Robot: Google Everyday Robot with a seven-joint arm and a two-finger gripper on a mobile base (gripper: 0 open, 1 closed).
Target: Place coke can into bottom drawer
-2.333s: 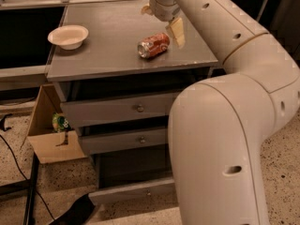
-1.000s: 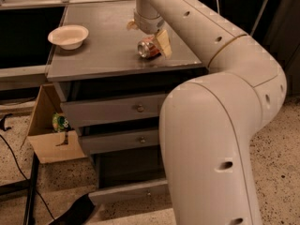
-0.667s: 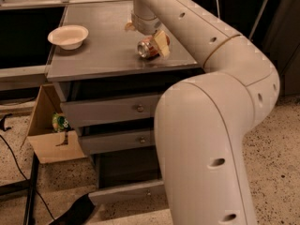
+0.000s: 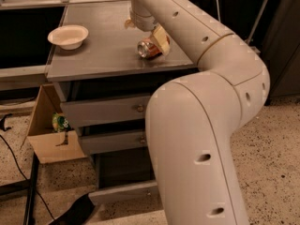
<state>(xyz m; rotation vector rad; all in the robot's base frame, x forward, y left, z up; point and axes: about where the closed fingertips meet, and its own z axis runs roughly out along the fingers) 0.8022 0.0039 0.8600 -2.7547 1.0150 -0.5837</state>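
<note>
Tan fingers (image 4: pixel 161 37) were spread apart, gripping nothing. Gripper (image 4: pixel 145 31) upper centre, just above coke can (image 4: pixel 148 48). One can: red cylinder, silver end, lay sideways on matte grey cabinet top (image 4: pixel 103 55). One round white bowl (image 4: pixel 68 35) upper left. Three grey drawers; bottom drawer (image 4: pixel 123 193) stood pulled out, dark inside.

Cream arm (image 4: pixel 201 125), dark round holes, tan-padded end effector (image 4: pixel 144 32)

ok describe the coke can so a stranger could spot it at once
Start at the flat grey cabinet top. Right of its middle, just under the robot's gripper, a small red-orange aluminium soda can lies on its side. Unlike the round white bowl far to its left, it is smaller, coloured and metallic.
</note>
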